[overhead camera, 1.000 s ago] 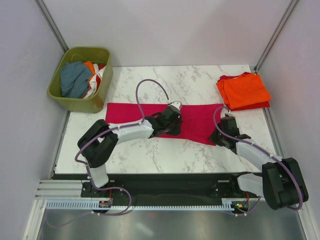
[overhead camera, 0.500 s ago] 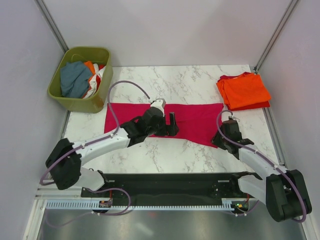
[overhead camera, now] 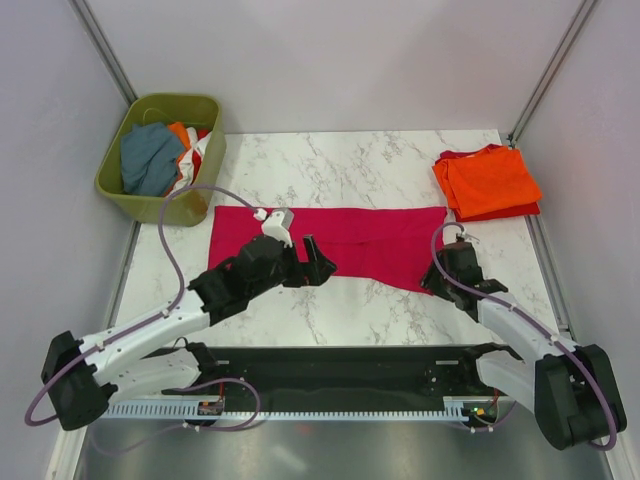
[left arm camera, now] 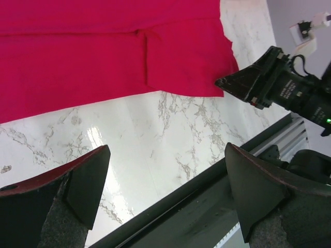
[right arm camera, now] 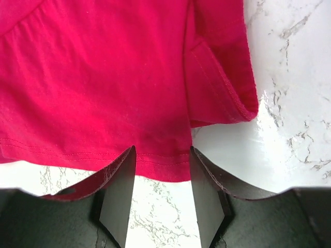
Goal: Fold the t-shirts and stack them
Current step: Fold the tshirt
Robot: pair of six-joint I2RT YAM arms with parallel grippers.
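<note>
**Where is the shirt you're working on?**
The magenta t-shirt (overhead camera: 380, 240) lies flat on the table (overhead camera: 400, 160) as a long band running left to right. I place everything else from it.

**Your left claw?**
My left gripper (overhead camera: 320, 263) hangs over bare marble just on the near side of the shirt, about level with its middle. The jaws are spread wide and there is nothing in them.

**And the right?**
My right gripper (right arm camera: 161, 155) sits low at the shirt's near right corner. The jaws stand only a little apart, and the shirt's stitched edge runs across the gap. The cloth there looks flat and unpinched, so I judge I have no hold yet. I'm at the corner because a band like this folds crosswise best from its end.

**Why is the left one off the cloth?**
I reckon it has to find the near edge further along. Lifting one corner alone would drag the band askew.

**The finished ones?**
An orange t-shirt (overhead camera: 490, 180) rests folded on a red t-shirt (overhead camera: 449, 156), past the magenta shirt's right end and clear of it. There the folding won't disturb them. The basket (overhead camera: 150, 207), past its left end, holds more clothes.
</note>
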